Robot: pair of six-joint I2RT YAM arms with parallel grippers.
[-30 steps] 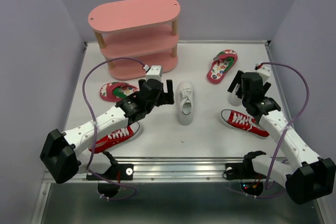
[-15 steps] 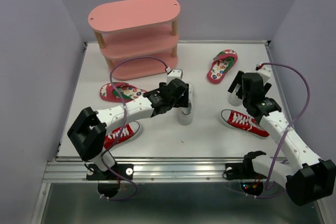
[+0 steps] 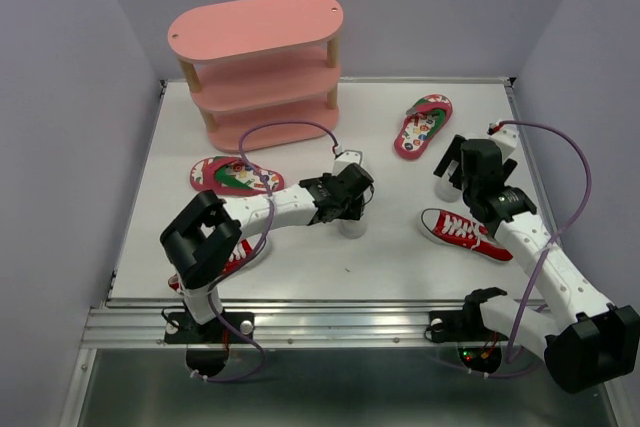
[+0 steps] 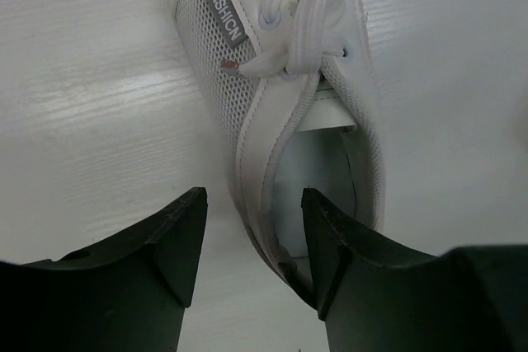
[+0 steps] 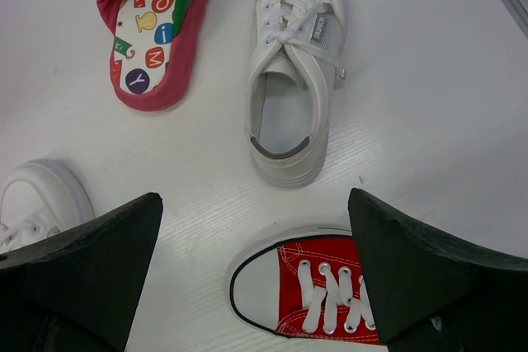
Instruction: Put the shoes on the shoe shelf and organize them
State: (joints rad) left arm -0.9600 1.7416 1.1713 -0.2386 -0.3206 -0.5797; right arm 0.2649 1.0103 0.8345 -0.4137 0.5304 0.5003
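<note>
Top external view: no shoes [image 3: 423, 125] sit on the pink three-tier oval shoe shelf [image 3: 255, 22] yet; all six lie on the white counter [image 3: 400, 267]. Left claw [image 4: 252, 204], part-open, straddles the side wall of the mid-counter white lace-up sneaker [image 4: 280, 121], not yet pinching. Right claw [image 5: 254, 199] gapes wide, holding nothing.

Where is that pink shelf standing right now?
In the overhead view the shoe shelf stands at the far left corner of the table; the nearest shoe, a red flip-flop, lies just in front of it.
</note>
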